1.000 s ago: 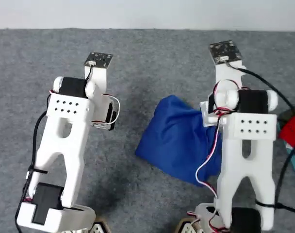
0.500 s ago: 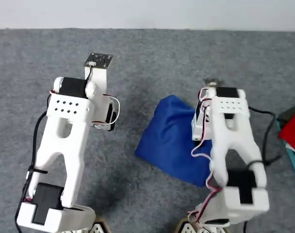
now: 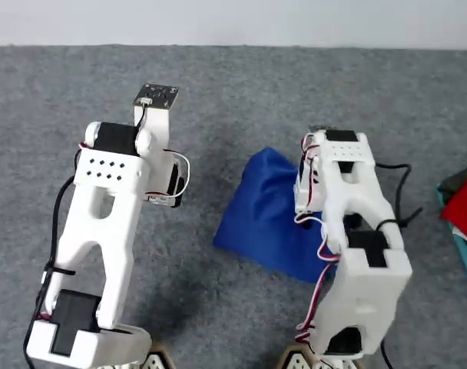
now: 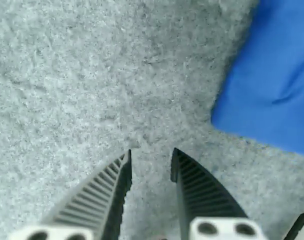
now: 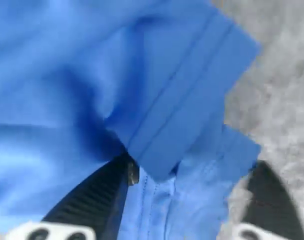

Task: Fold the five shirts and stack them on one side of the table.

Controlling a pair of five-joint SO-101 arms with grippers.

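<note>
Two spread jaws of our right gripper (image 5: 192, 170) straddle a doubled hem (image 5: 187, 105) of the blue shirt (image 3: 256, 215), which lies bunched just right of the middle of the carpeted table (image 3: 218, 92); closing here, we might catch one layer and drag the fold crooked. Our left gripper (image 4: 151, 152), slightly parted at the shirt's 9 o'clock, pins nothing, so the shirt could slide.

Grey table (image 3: 241, 92), pale wall (image 3: 233, 21).
A rough, carpet-like grey surface covers the table from edge to edge; the plain whitish wall runs along its far side under even light.
</note>
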